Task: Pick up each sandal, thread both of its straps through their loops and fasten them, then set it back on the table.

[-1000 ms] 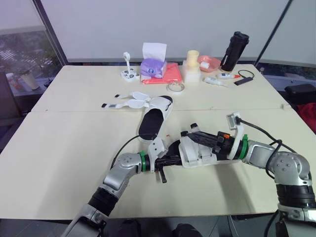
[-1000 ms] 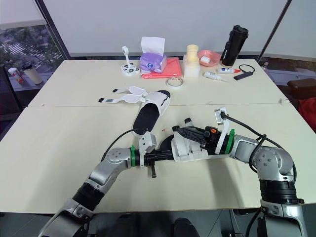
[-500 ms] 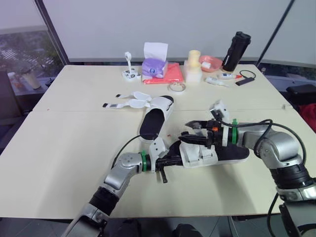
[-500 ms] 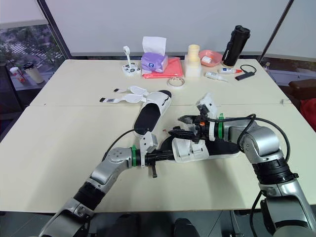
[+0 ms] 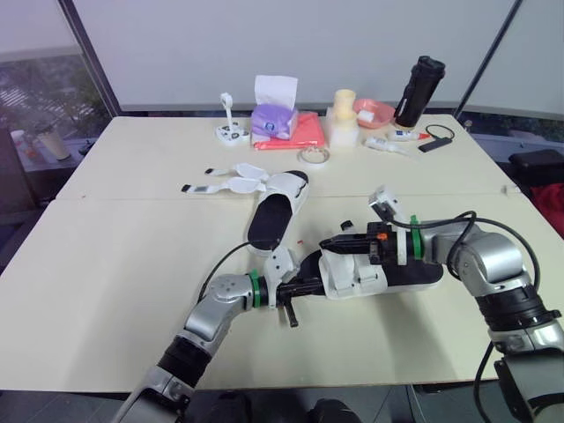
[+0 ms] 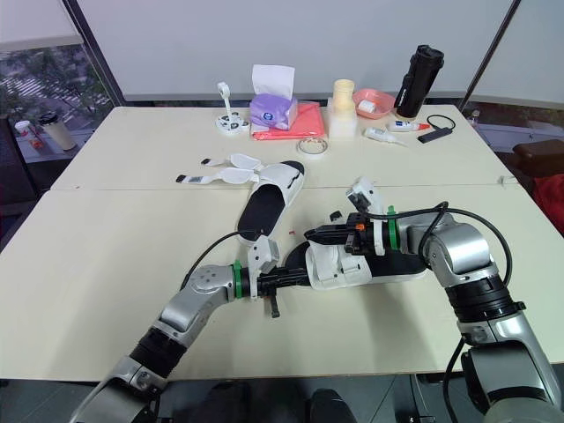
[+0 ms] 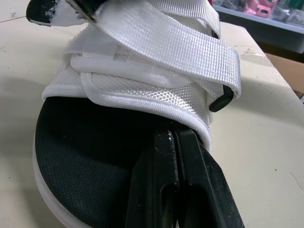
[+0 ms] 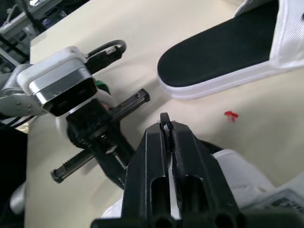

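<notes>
The near sandal (image 5: 388, 273), white-strapped with a black insole, lies flat on the table in front of me. My left gripper (image 5: 304, 284) is shut, and its fingertips (image 7: 167, 137) rest on the insole at the toe, tucked under the edge of the front strap (image 7: 156, 42). My right gripper (image 5: 325, 243) hovers just above that front strap, pointing toward the left gripper, and is shut (image 8: 165, 121) with nothing seen between its fingers. The second sandal (image 5: 276, 211) lies farther back with both straps (image 5: 225, 182) spread open to the left.
At the table's back stand a tissue box (image 5: 274, 117) on a red cloth (image 5: 305, 133), a tape roll (image 5: 313, 156), a white cup stack (image 5: 342, 119), a pink bowl (image 5: 374, 112) and a black bottle (image 5: 419, 91). A tiny red scrap (image 8: 231, 115) lies between the sandals.
My right gripper has gone from open to shut. Its hand has come down a little over the near sandal and now points at the front strap. The left arm and both sandals stayed put.
</notes>
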Robot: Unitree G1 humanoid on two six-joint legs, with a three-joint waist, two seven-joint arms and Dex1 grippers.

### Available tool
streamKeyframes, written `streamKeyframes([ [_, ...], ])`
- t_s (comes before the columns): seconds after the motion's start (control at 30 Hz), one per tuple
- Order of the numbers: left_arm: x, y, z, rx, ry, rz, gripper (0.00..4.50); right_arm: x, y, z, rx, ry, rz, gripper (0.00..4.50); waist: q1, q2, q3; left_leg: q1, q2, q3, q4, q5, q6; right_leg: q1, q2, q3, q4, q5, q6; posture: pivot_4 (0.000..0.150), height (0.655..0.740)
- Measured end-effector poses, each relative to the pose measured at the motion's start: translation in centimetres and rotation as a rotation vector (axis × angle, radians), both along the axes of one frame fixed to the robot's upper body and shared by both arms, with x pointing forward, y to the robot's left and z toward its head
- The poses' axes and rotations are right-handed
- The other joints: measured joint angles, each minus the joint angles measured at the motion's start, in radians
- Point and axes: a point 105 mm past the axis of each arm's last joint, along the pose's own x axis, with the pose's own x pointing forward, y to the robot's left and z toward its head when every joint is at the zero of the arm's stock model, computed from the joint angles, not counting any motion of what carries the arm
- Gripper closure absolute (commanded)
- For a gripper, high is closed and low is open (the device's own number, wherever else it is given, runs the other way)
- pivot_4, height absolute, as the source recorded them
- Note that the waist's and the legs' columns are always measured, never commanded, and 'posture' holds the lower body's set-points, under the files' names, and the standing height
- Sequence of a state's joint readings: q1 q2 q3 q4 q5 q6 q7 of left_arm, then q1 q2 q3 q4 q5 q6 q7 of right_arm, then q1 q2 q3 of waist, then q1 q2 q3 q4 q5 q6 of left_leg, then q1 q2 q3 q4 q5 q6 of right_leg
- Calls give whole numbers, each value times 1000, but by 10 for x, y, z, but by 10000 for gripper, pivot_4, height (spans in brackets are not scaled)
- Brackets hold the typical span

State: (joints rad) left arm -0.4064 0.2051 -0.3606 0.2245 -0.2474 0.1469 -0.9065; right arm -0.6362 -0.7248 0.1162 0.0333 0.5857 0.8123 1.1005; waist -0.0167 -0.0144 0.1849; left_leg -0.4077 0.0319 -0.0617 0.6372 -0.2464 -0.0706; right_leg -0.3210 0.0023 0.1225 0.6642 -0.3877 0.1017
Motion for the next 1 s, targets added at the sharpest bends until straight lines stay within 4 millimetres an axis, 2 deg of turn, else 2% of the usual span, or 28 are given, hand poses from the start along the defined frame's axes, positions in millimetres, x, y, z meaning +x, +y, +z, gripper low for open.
streamKeyframes([
  [0.13, 0, 0, 0, 0, -1, 0, 44779, -7, -1, 27, 132, 28, 24, 44590, 1, 0, 0, 0, 0, 0, 0, 0, 0, 0, 0, 0, 0, 0, 0, 1500, 7400],
  [0.2, 0, 0, 0, 0, 0, 0, 44779, -9, 1, 30, 162, 51, 28, 44590, -1, 0, 0, 0, 0, 0, 0, 0, 0, 0, 0, 0, 0, 0, 0, 1500, 7400],
  [0.37, 1, 0, 1, 2, -4, -1, 44779, 2, -1, 24, 136, 31, -55, 44590, -2, 0, 0, 0, 0, 0, 0, 0, 0, 0, 0, 0, 0, 0, 0, 1500, 7400],
  [0.57, 2, 0, 2, 3, -5, -1, 44779, 22, -10, 2, -12, -28, -181, 44590, -2, 0, 0, 0, 0, 0, 1, 0, 0, 0, 0, 0, 0, 0, 0, 1500, 7400],
  [0.83, 3, 0, -1, 7, 3, 2, 44779, 31, -11, -16, -193, -101, -189, 44590, -4, 0, 0, 1, 0, 0, 2, 0, 0, 2, 0, 0, 1, 0, 0, 1500, 7400],
  [0.93, 4, 0, -1, 7, 3, 5, 44779, 31, -12, -21, -280, -145, -166, 34920, -4, 0, -1, 2, 0, 0, 3, 0, 0, 2, 0, 0, 1, 1, 0, 1500, 7400],
  [1.0, 3, -1, -1, 3, 5, 4, 44779, 31, -15, -22, -323, -174, -157, 24987, -3, 0, -1, 2, 0, 0, 3, 0, 0, 2, 0, 0, 0, 1, 0, 1500, 7400],
])
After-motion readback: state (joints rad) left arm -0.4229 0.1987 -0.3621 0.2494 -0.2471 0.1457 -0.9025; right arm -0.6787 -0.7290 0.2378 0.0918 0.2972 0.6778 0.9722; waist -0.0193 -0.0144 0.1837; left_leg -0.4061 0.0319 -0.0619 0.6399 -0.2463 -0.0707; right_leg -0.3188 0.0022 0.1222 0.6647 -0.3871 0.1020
